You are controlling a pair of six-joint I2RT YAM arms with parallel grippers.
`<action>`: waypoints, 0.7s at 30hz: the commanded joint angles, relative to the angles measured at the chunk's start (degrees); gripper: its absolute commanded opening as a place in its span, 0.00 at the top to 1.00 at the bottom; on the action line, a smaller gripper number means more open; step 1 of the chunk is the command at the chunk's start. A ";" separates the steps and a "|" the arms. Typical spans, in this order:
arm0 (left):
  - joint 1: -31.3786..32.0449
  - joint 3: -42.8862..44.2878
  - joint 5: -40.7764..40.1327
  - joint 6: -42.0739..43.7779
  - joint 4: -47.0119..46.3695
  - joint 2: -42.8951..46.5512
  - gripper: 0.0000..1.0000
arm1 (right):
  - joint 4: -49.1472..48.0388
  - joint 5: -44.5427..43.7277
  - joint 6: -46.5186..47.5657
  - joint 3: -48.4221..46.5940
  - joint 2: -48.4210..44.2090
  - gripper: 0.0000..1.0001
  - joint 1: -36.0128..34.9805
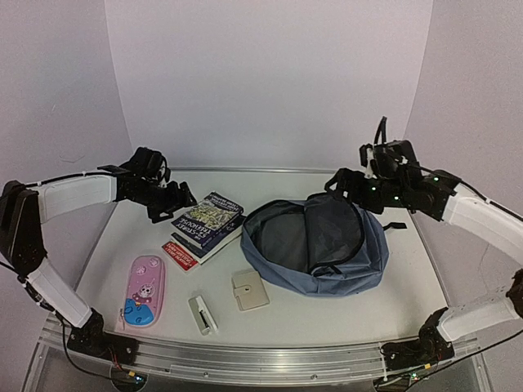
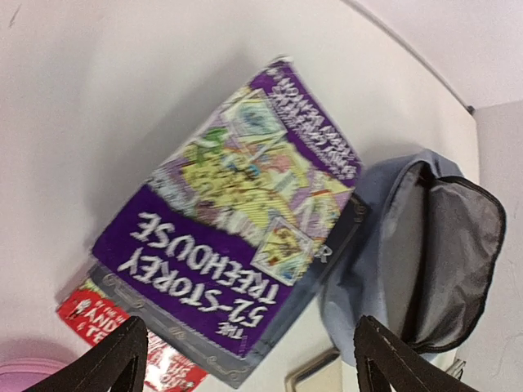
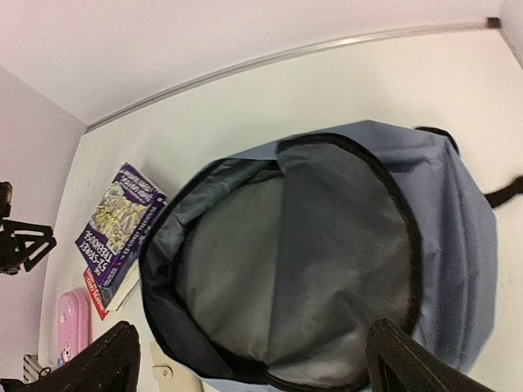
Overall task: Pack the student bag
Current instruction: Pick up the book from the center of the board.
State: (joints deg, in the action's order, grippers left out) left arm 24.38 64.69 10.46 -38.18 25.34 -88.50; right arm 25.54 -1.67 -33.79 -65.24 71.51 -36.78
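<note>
The purple book [image 2: 237, 220], toward the counter's [image 1: 343, 318] far left, reads "THE 52-STOREY TREEHOUSE" on its cover. The red book [image 2: 86, 314] beneath shows "BY THE" and "AND"; the rest is cut off.

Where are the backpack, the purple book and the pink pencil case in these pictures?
student bag [image 1: 369, 260]: top view, blue outer fabric on its right side.
purple book [image 2: 237, 237]: left wrist view, middle of its cover.
pink pencil case [image 1: 145, 291]: top view, middle of its top face.
</note>
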 commanded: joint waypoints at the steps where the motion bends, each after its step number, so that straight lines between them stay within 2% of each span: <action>1: -2.69 -7.66 1.13 -4.83 -5.97 4.77 0.11 | -8.36 4.46 6.72 -8.53 11.63 0.11 -4.08; 7: -9.83 -15.77 10.14 -7.46 -17.97 4.35 0.11 | -17.73 15.60 7.24 -16.44 26.62 0.13 -4.69; 10: -11.50 -16.28 13.14 -7.94 -22.35 1.87 0.12 | -19.75 17.47 6.31 -18.10 30.72 0.13 -5.34; 16: -14.38 -14.71 17.94 -8.18 -28.24 -5.82 0.13 | -23.47 18.38 4.10 -12.85 28.68 0.13 -5.61; 21: -14.65 -11.84 19.29 -7.31 -28.15 -11.18 0.14 | -23.57 17.08 3.52 -7.75 24.07 0.12 -5.69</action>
State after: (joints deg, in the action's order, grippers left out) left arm 10.10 49.44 26.49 -45.50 1.16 -96.72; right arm 4.51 15.52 -29.30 -76.02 101.13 -42.17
